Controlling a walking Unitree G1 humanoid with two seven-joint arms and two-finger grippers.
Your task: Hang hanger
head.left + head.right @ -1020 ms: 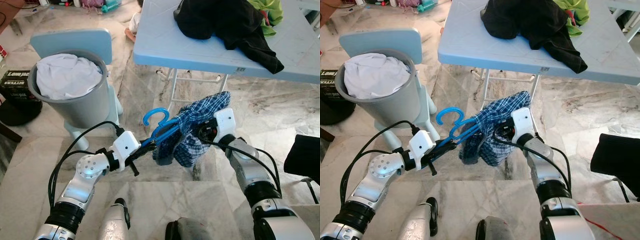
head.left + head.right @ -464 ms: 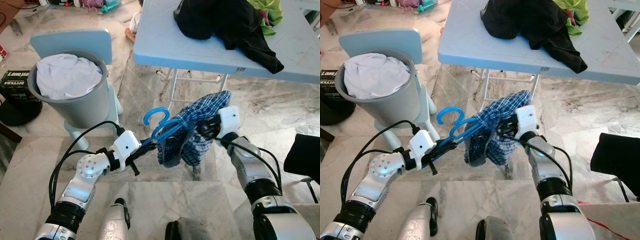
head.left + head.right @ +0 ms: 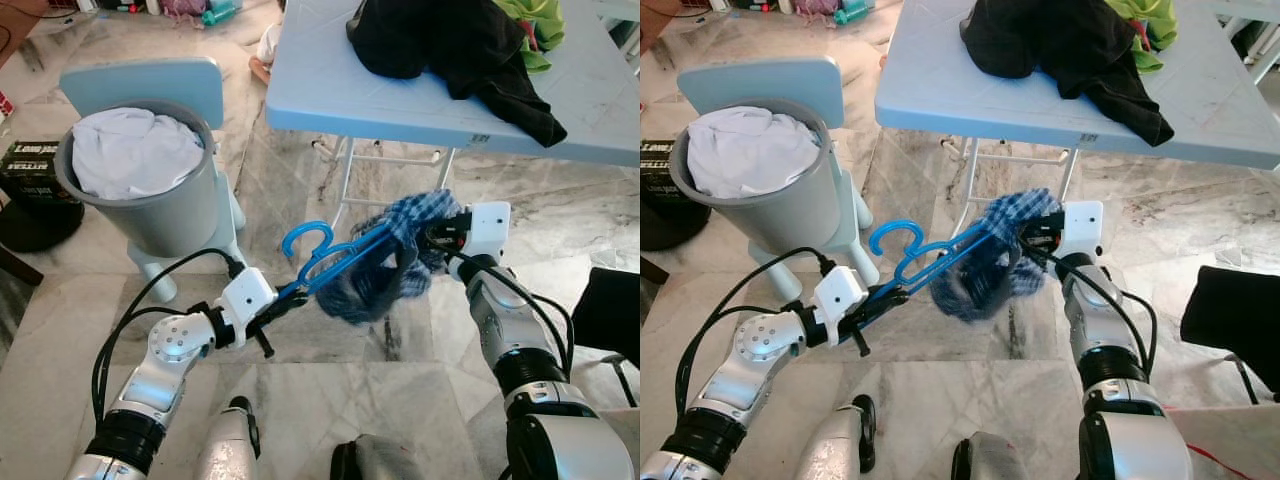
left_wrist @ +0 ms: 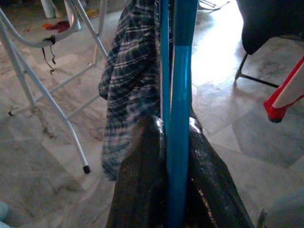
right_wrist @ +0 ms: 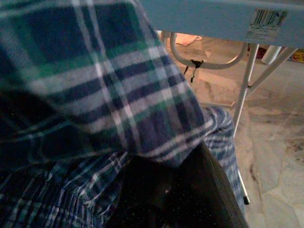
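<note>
The left gripper is clenched on the lower bar of the blue hanger, the bar running straight out between its two black fingers. The right gripper has hold of the checked cloth, its fingers buried in the folds; they look clamped on fabric, though the tips are hidden.

Since a second ago the right gripper has swung up and away from the left one, toward the table. The cloth, which hung in a loose bunch below the fingers, is now bunched toward the right gripper, leaving more of the hanger bare, and blurred at its lower edge. The left gripper has dipped a little and the hook has tipped with it. I'd say the cloth is being drawn off the hanger's arm, so this is undressing the hanger; actual hanging is some way off, and I see no rail from here.

Beyond the left fingers, on the hook side, a grey bin stands on a pale blue chair, packed to the rim with white laundry. Above the right fingers, the table carries a heap of black clothes with something green at its far edge.
</note>
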